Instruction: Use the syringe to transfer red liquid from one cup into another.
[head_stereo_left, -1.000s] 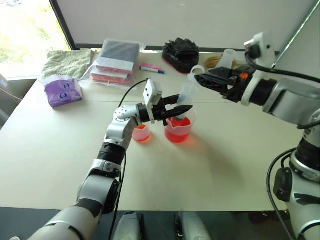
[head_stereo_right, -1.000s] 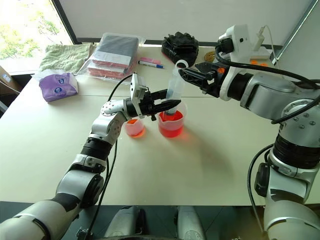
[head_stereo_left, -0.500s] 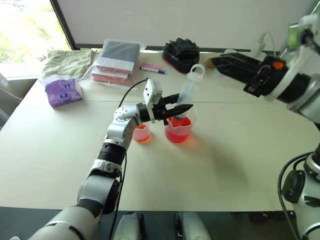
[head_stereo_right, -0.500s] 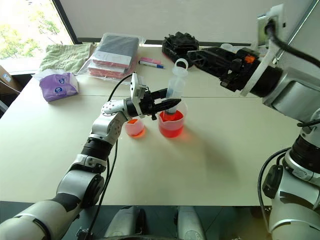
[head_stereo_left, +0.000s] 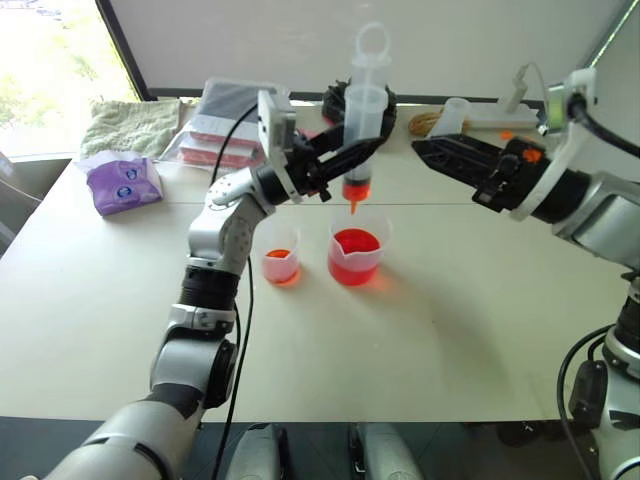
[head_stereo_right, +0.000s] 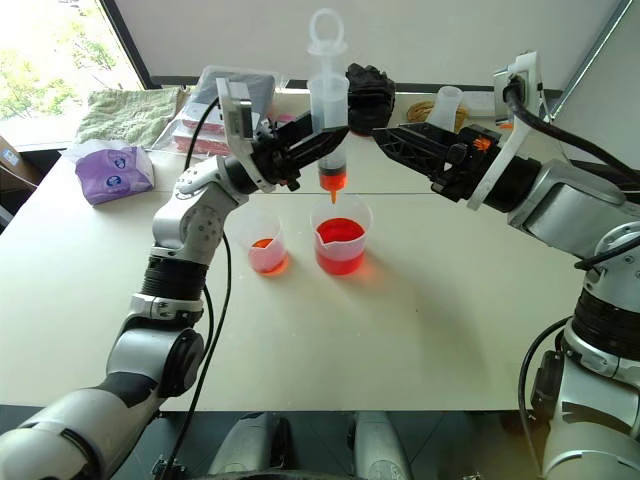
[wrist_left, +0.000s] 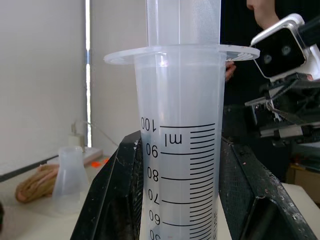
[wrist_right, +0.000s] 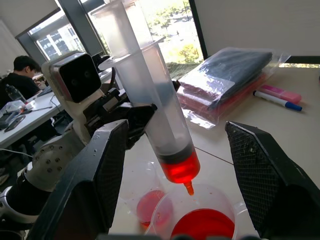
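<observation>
I see my left gripper (head_stereo_left: 352, 157) pinching the large clear plastic syringe (head_stereo_left: 363, 120) upright, its orange tip just above the wide clear beaker (head_stereo_left: 357, 256) of red liquid (head_stereo_left: 355, 243). Just left of that beaker, the small narrow clear cup (head_stereo_left: 280, 260) holds a little red; right of the syringe, my right gripper (head_stereo_left: 440, 152) hangs spread.

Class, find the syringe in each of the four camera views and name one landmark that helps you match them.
Left eye view: syringe upright, top centre, clamped by the left gripper, above the larger cup.
Right eye view: syringe top centre, above the same cup.
Left wrist view: its graduated barrel fills the centre, between the fingers.
Right wrist view: syringe slants across the centre, a little red liquid at its tip.
Shared landmark: the left gripper's fingers around the syringe.
</observation>
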